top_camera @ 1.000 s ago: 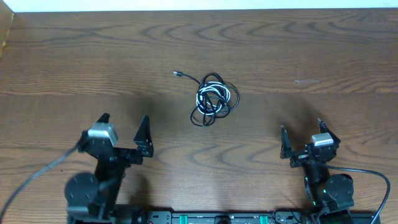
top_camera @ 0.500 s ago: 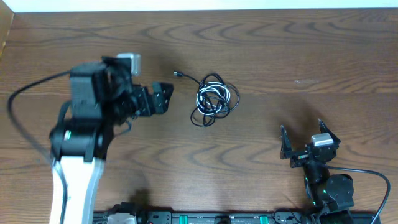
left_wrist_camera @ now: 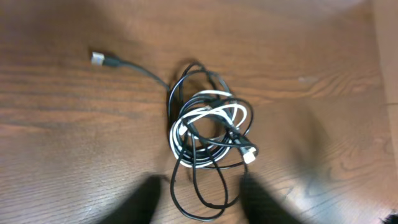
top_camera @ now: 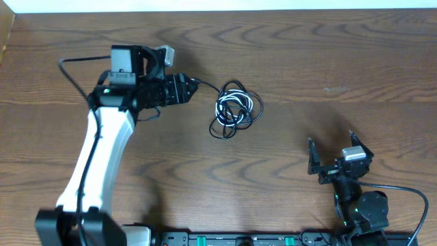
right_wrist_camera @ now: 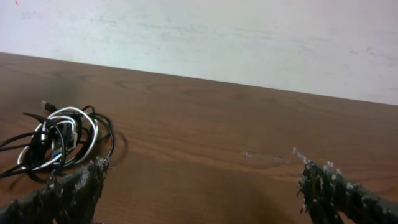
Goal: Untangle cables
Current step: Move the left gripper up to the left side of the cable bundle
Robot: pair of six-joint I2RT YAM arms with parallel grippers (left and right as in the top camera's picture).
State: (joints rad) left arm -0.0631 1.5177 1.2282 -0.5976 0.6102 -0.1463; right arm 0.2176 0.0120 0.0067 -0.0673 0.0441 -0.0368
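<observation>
Table (top_camera: pixel 341 61): brown wood, strong wavy grain, matte, flat. Pale wall (right_wrist_camera: pixel 249 37) behind its far edge, lightly scuffed.

Cables (top_camera: pixel 235 109) lie mid-table, slightly toward the far edge, as one loose roundish tangle flat on the wood. All are thin, round and flexible. The white cord (left_wrist_camera: pixel 214 112) sits in overlapping loops in the middle of the bundle and ends in a small white plug (left_wrist_camera: pixel 250 155) on the tangle's right side in the left wrist view. Black cords (left_wrist_camera: pixel 199 186) wrap around and through the white loops. How many black ones there are can't be told from the knot. One black tail (left_wrist_camera: pixel 140 70) runs out of the tangle to a small dark plug with a silvery tip (top_camera: pixel 194 82), which lies apart from the bundle.

Left gripper (top_camera: pixel 186 89): black, on a white arm reaching across the table, just beside that tail plug and left of the tangle. Its fingers (left_wrist_camera: pixel 146 196) are dark and blurred. The jaws stand fairly narrow with a clear gap, and no grip is visible.

Right gripper (top_camera: pixel 332 145): near the front edge at the right, well apart from the cables. The jaws are spread wide and hold nothing. Its fingers (right_wrist_camera: pixel 74 186) are dark, rough and speckled.
</observation>
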